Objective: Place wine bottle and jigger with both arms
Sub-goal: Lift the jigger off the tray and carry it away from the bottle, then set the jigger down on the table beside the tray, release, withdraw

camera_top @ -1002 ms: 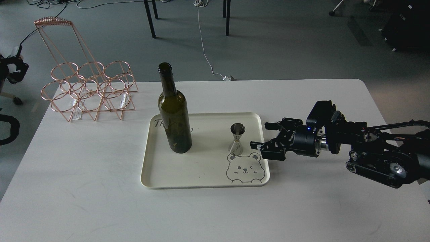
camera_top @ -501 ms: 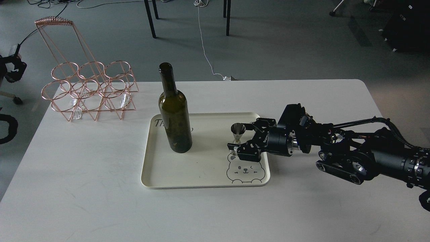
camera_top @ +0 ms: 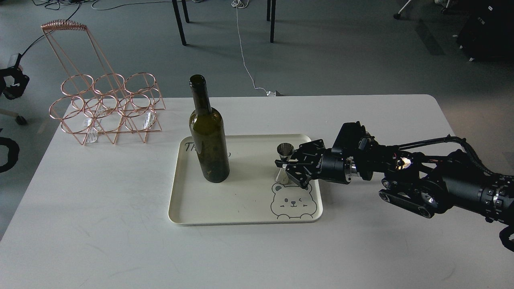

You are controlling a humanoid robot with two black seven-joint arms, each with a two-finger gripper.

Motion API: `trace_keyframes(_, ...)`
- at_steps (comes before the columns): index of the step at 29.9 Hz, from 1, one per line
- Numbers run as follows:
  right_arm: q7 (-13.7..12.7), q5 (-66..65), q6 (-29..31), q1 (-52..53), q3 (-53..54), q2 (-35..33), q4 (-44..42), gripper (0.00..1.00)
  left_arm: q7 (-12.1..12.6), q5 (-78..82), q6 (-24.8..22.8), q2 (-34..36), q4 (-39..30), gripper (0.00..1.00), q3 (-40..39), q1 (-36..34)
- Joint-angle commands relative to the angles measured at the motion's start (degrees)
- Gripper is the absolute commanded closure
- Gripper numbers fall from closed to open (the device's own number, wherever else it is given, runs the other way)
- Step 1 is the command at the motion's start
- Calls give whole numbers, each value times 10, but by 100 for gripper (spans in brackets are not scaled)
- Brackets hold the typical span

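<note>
One wine bottle (camera_top: 209, 140) and one jigger (camera_top: 284, 162) stand on one tray (camera_top: 225, 208). The right gripper (camera_top: 286, 167), from three o'clock, has its jaws clasping the jigger's waist.

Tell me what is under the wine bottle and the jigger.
Both the wine bottle and the jigger stand on the cream tray, which lies on the white table. The bottle covers part of the tray's lettering.

white table (camera_top: 100, 224), cream tray (camera_top: 241, 208), copper rack (camera_top: 106, 108)
</note>
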Motion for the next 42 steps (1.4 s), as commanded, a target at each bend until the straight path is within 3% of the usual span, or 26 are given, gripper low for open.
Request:
trace_keyframes(1, 0, -8, -16, 1, 0, -2, -1, 91, 0, 0, 0, 0, 0, 1, 0, -1)
trace_keyframes(11, 0, -1, -65, 28, 16, -42, 1, 92, 0, 0, 0, 10, 0, 1, 0, -2)
trace_keyframes(20, 0, 19, -72, 0, 132, -177, 10, 91, 1, 0, 0, 15, -3, 1, 0, -2)
trace_keyframes(29, 0, 156, -91, -109, 139, -269, 9, 91, 1, 0, 0, 13, -4, 1, 0, -4)
trace_keyframes(42, 0, 213, -91, -199, 134, -258, 3, 88, 2, 1, 0, 12, -6, 1, 0, -6)
